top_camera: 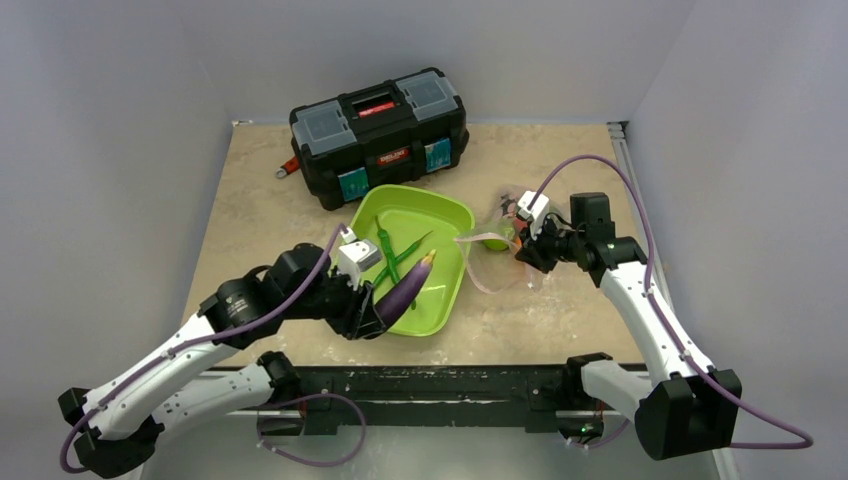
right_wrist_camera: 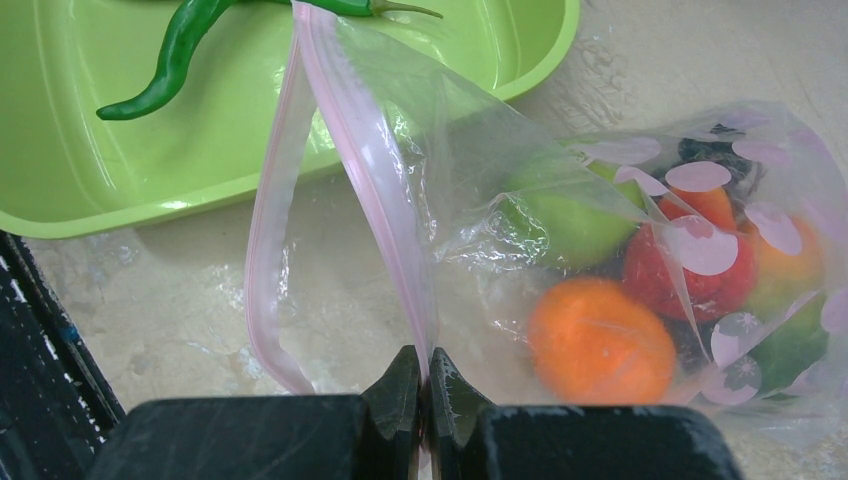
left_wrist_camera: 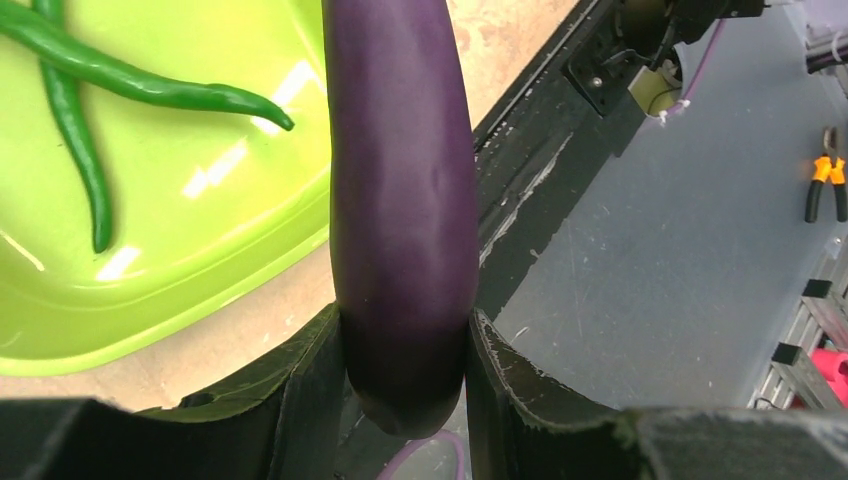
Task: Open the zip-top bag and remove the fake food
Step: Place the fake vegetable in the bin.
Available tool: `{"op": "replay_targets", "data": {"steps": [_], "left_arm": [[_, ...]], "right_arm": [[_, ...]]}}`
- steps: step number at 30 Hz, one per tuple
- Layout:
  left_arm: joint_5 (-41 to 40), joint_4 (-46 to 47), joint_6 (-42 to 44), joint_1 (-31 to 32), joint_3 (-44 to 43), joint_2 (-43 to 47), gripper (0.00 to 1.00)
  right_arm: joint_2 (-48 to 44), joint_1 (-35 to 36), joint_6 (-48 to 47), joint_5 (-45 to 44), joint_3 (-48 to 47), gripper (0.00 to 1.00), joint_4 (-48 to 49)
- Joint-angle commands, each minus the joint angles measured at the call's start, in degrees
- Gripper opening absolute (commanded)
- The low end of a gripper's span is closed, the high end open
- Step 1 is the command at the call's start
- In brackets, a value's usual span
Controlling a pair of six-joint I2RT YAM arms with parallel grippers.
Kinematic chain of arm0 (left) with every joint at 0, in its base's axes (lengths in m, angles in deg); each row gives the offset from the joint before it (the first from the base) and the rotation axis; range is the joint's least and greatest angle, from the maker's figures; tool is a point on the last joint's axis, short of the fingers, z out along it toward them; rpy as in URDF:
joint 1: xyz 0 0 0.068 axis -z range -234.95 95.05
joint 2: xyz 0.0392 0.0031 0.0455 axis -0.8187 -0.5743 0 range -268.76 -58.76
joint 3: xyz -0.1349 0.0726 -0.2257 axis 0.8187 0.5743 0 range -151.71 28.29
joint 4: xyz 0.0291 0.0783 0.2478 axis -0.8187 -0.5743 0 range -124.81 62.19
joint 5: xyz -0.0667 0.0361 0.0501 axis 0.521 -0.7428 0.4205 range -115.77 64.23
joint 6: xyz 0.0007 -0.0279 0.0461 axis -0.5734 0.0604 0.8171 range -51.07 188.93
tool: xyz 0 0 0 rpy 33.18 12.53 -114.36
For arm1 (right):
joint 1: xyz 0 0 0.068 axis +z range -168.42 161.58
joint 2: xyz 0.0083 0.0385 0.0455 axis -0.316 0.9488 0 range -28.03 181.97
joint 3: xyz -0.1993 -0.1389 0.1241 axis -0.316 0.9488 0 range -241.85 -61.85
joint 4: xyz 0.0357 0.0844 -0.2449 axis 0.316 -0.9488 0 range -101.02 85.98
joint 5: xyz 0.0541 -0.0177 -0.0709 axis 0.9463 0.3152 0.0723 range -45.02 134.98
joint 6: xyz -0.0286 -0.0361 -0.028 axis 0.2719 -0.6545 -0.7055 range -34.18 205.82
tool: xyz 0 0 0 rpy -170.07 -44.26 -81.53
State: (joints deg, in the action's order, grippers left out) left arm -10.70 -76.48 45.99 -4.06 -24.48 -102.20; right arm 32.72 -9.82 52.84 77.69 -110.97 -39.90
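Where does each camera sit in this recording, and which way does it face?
Top external: above and behind the bases, looking down at the table; both arms show, plus a toolbox.
Left wrist: on the left arm, looking along the left gripper, shut on the eggplant, past the table's near edge.
Right wrist: on the right arm, looking past the right gripper, pinching the zip-top bag at its mouth.
Both wrist views share the green tray and green chili peppers.
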Motion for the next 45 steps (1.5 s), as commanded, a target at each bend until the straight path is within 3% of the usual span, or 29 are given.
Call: {"op": "replay_targets", "data": {"steps": [1,11,45], "left_arm": [[-4.8,-1.4,0.2,-0.6,-0.7,1.2,0.00],[-9.4,0.0,-0.4,-1.6,0.2,0.4,0.00],[-11.1,8.9,-1.1,-5.8,4.8,-2.0,0.00]], "right_arm": [[0.2,-0.3,-0.1,1.0,0.3,0.00,1.4],[0.3,-0.3,-0.1,1.0,0.4,0.00,1.4],[0.3,-0.3,-0.6,1.0,0.4,0.00,1.2]]}}
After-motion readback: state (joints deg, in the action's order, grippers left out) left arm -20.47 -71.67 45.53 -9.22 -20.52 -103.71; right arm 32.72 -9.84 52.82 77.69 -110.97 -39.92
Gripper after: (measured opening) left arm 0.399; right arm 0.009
